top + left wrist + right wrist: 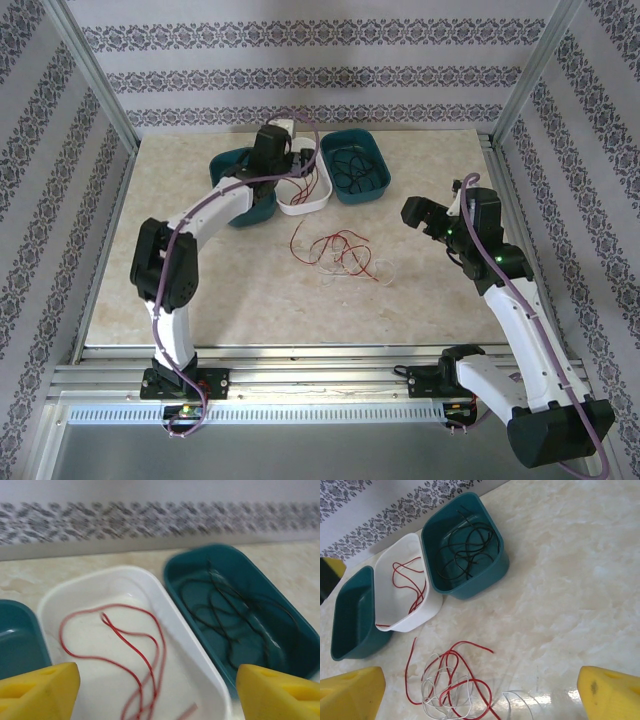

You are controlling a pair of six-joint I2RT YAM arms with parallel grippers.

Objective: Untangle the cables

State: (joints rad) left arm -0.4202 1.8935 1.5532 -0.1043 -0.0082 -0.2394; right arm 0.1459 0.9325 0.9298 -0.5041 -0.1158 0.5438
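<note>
Red-and-white cable tangle (335, 258) is lying on the table (200, 290), stretching far-left to near-right, just before the white tray (305, 207). Red cables (122, 641) are coiling inside it, black cables (465, 550) in the adjoining teal tray (372, 195). Left gripper (157, 680) is hovering over the white tray, jaws spread wide; right gripper (418, 215) is gaping empty, right of the tangle.

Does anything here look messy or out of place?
Yes. A knot of red and white cables lies loose on the table, while a red cable sits in the white bin and black cables in a teal bin.
</note>
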